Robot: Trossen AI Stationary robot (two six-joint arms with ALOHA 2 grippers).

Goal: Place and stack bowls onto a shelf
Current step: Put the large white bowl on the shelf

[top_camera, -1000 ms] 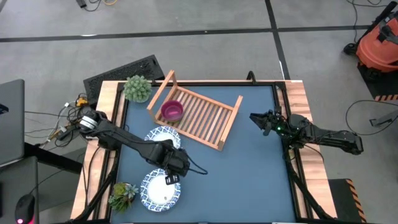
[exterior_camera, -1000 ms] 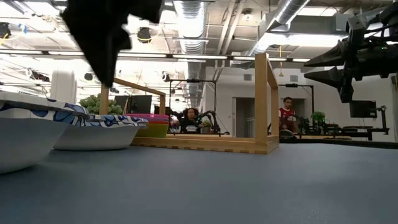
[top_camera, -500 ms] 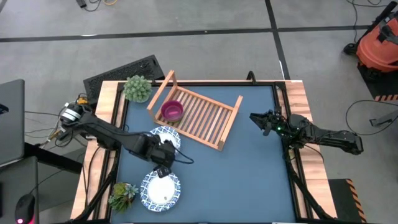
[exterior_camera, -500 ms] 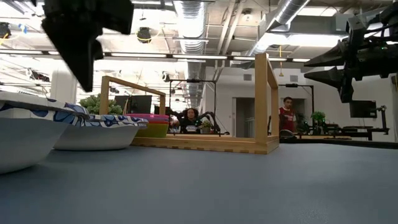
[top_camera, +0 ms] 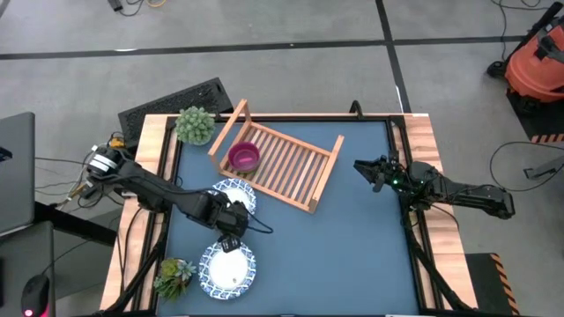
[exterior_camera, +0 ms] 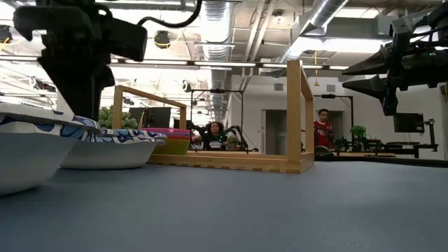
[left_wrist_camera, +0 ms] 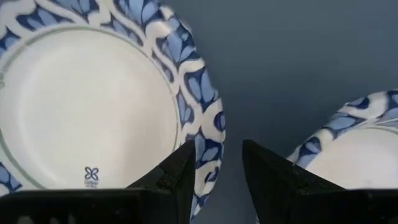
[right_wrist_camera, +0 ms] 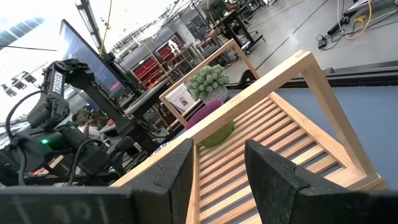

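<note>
Two white bowls with blue patterned rims sit on the table mat, one nearer the rack [top_camera: 231,194] and one by the near edge [top_camera: 227,269]. My left gripper [top_camera: 233,224] hangs between them, pointing down and open. In the left wrist view its gripper [left_wrist_camera: 217,152] stands astride the rim [left_wrist_camera: 208,93] of the bowl nearer the rack; the other bowl [left_wrist_camera: 354,146] lies beside it. The wooden slatted rack [top_camera: 291,167] holds a stack of small bowls with the magenta one [top_camera: 244,157] on top and a green one [right_wrist_camera: 219,133] below. My right gripper [top_camera: 363,167] waits open at the table's right side. My left gripper comes from above, pointing down, with one finger [left_wrist_camera: 183,171] over the inside of the white bowl nearer the rack and one finger [left_wrist_camera: 261,168] outside its rim. I cannot tell whether either finger touches the rim. The bowl rests on the table.
A potted plant [top_camera: 195,125] stands at the far left corner beside the rack's raised end rail, and another plant [top_camera: 174,275] at the near left by the near bowl. Open blue mat [top_camera: 352,255] lies on the right and near side. People show in the room beyond [exterior_camera: 322,129].
My left gripper has moved from over the near white bowl's edge toward the table's far-left, to the bowl nearer the rack, and has come down to rim height. Both bowls and the right arm have stayed where they were.
</note>
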